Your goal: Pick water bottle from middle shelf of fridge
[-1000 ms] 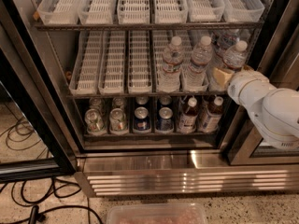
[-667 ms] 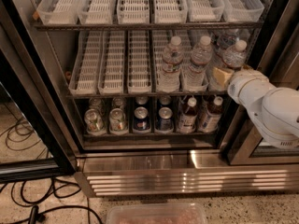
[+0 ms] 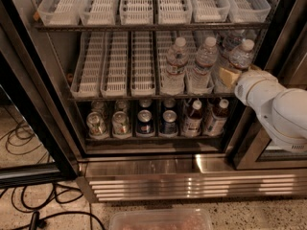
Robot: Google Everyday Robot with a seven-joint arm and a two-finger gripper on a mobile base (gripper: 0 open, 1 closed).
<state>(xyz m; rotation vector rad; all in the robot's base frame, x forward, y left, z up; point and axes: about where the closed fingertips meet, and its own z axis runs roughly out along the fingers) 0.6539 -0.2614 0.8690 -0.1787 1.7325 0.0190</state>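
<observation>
At the right end of the middle shelf (image 3: 144, 97) in the fridge (image 3: 144, 176), our hand (image 3: 229, 75) is against the rightmost water bottle (image 3: 241, 55), which stands upright there. We cannot tell if the hand is spread or pinching. We judge the reach done, the lifting out not yet.

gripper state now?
gripper: at the rightmost water bottle on the middle shelf; open or closed cannot be told.
</observation>
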